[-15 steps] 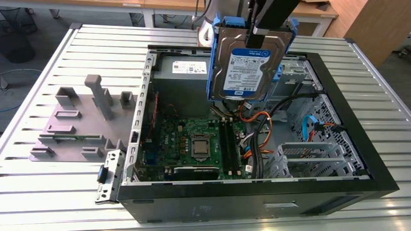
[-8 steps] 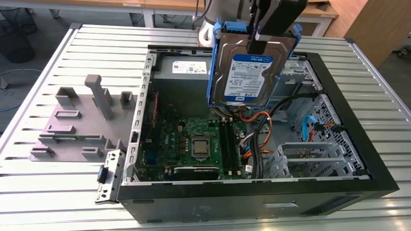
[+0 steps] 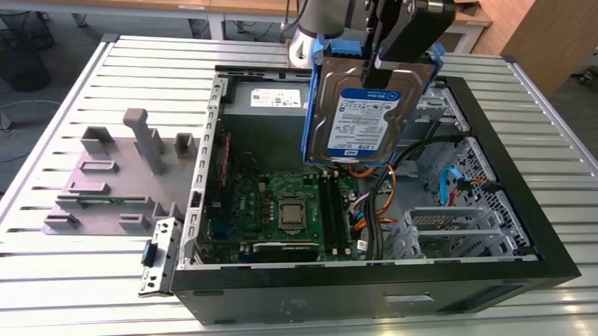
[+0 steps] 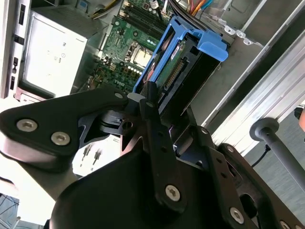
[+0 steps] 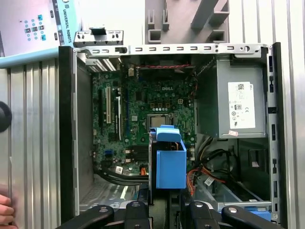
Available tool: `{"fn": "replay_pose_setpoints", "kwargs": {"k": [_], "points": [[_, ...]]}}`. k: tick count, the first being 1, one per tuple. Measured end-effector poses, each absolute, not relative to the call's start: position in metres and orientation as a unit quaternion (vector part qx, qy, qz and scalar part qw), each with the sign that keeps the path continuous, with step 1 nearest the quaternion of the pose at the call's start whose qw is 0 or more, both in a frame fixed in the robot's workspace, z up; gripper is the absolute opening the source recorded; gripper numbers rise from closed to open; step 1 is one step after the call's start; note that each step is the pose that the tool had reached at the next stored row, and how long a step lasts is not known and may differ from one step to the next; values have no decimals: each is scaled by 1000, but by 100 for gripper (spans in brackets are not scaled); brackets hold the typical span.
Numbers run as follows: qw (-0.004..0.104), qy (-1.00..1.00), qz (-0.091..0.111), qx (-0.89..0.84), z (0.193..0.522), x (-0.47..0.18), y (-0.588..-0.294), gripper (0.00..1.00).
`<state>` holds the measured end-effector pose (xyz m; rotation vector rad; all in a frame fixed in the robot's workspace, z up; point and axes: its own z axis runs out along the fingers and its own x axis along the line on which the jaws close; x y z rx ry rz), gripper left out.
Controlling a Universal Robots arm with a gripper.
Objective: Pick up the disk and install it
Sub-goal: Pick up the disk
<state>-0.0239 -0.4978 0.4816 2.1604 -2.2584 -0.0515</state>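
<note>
The disk (image 3: 363, 119) is a silver drive with a white-and-blue label in a blue carrier bracket. It hangs upright above the open computer case (image 3: 374, 281), over the motherboard (image 3: 280, 210). My gripper (image 3: 385, 66) is shut on the disk's upper edge, one black finger lying across the label side. In the second wrist view the fingers (image 4: 148, 102) clamp the disk (image 4: 183, 62) edge-on, with its connector end showing. The first wrist view looks down on the blue carrier (image 5: 170, 162) just ahead of the gripper (image 5: 164, 207).
The grey power supply (image 3: 266, 98) sits at the case's back. A metal drive cage (image 3: 449, 231) and loose cables (image 3: 439, 182) are at the exterior view's right. A grey fixture (image 3: 112, 175) lies on the slatted table beside the case. A person's hand (image 5: 4, 210) is nearby.
</note>
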Motion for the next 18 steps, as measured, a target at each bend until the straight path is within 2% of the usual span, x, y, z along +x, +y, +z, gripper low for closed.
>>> {"fn": "replay_pose_setpoints", "kwargs": {"k": [18], "points": [[9, -723, -15, 691, 482, -24, -530, 35]]}}
